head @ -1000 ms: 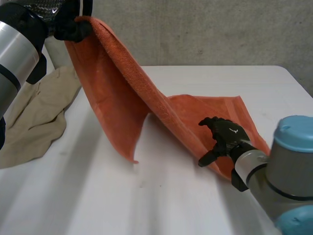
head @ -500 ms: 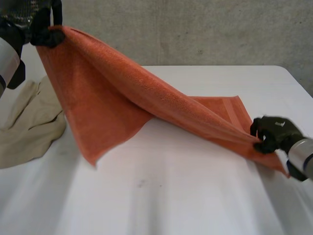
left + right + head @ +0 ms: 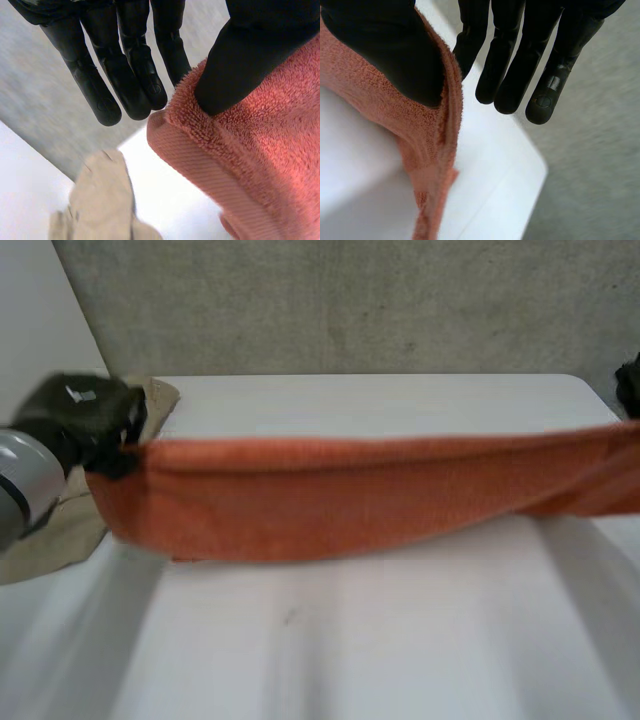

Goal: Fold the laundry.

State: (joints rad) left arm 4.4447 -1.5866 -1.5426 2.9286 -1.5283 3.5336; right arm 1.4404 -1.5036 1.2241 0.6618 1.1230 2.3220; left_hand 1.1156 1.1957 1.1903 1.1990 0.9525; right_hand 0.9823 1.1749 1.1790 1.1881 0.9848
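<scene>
Via remote feed, head view: white table takes up most of the scene, with a grey wall behind its far edge. The orange towel is up off the surface, pulled into one long, nearly level band across the table's width between the two hands. It is doubled lengthwise, top edge taut, lower edge sagging slightly toward the L end. I can't confirm whether that lower edge touches the table. A beige garment lies crumpled at the table's L side, behind and below the towel's L end, approx. under the L arm. I can't tell if towel and garment touch. Left hand is at the towel's L end, well above the surface, near the table's L edge. L wrist view: thumb pressed down on the towel's hemmed corner, pinching the terry against the nearest finger. The other fingers are straight and together, clear of the cloth, with the beige garment on the table below them. Right hand is at the far R, just above the towel's R end. R wrist view: thumb clamped on the towel's edge against the nearest finger. The remaining fingers are straight and side by side, off the cloth, above the table's corner.
</scene>
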